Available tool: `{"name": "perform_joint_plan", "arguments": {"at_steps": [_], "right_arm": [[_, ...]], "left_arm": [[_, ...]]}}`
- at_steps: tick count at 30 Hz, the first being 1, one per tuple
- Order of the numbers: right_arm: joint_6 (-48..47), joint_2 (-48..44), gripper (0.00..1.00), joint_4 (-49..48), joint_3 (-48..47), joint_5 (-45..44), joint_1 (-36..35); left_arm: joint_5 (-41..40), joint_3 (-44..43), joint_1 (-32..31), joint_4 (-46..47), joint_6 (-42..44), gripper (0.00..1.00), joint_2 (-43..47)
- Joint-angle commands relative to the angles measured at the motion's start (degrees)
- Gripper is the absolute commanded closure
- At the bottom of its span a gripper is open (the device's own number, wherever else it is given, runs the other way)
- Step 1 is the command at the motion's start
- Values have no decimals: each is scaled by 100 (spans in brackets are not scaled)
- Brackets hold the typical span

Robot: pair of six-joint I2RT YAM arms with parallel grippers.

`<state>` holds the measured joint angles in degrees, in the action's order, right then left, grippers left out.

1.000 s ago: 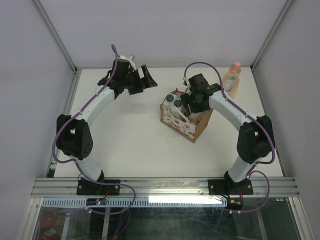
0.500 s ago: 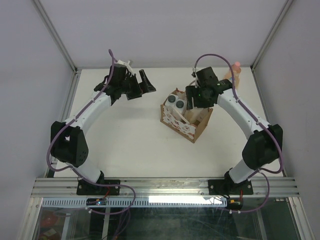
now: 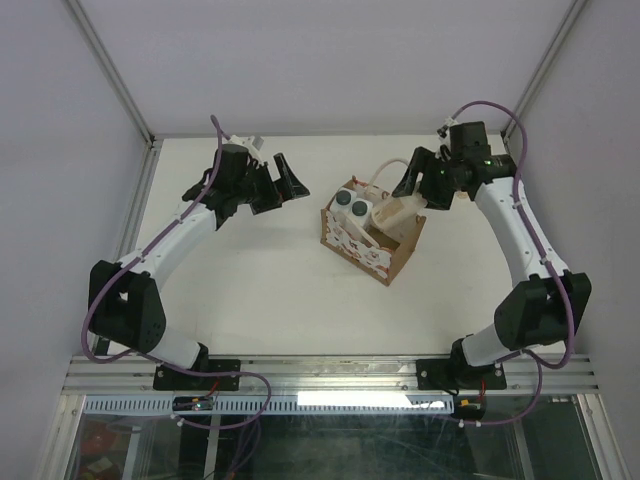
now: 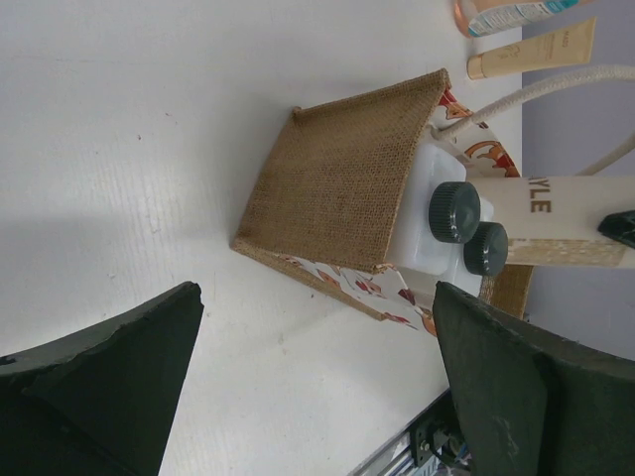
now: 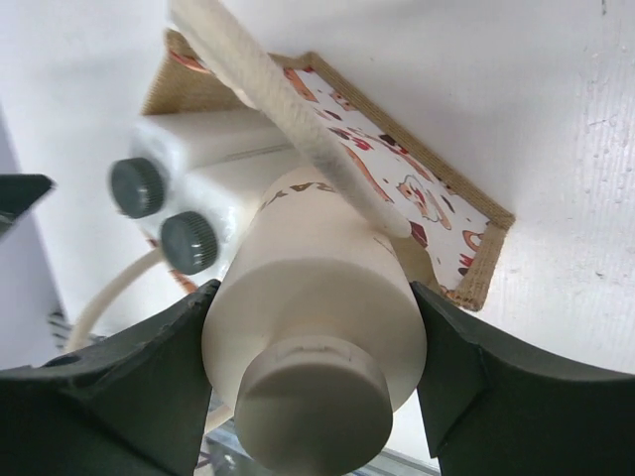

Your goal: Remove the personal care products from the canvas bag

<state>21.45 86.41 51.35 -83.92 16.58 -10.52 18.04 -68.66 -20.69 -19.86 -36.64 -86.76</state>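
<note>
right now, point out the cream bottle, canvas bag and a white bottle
cream bottle (image 5: 327, 297), right wrist view, mid body
canvas bag (image 4: 337, 188), left wrist view, brown side
white bottle (image 4: 454, 211), left wrist view, dark cap

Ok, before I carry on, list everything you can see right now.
canvas bag: one, brown, patterned side, cream rope handles, mid-table
white bottles: two, dark caps, side by side in the bag
cream bottle: one, round lid, tilted over the bag
peach-orange bottle: one, on the table past the bag
beige tube: one, beside the peach-orange bottle
table: one, white
left fingers: dark, open, empty, left of the bag
right fingers: dark, shut on the cream bottle
</note>
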Motion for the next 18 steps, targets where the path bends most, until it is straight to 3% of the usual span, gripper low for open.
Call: {"name": "perform_joint_plan", "arguments": {"at_steps": [1,18], "right_arm": [[743,-601,98,-764,-553,1357,341],[1624,-990,100,-1264,-609,2828,2236]], "left_arm": [[-134,146,-50,342,22,1,560],[24,-352,-50,241,230,1,102]]}}
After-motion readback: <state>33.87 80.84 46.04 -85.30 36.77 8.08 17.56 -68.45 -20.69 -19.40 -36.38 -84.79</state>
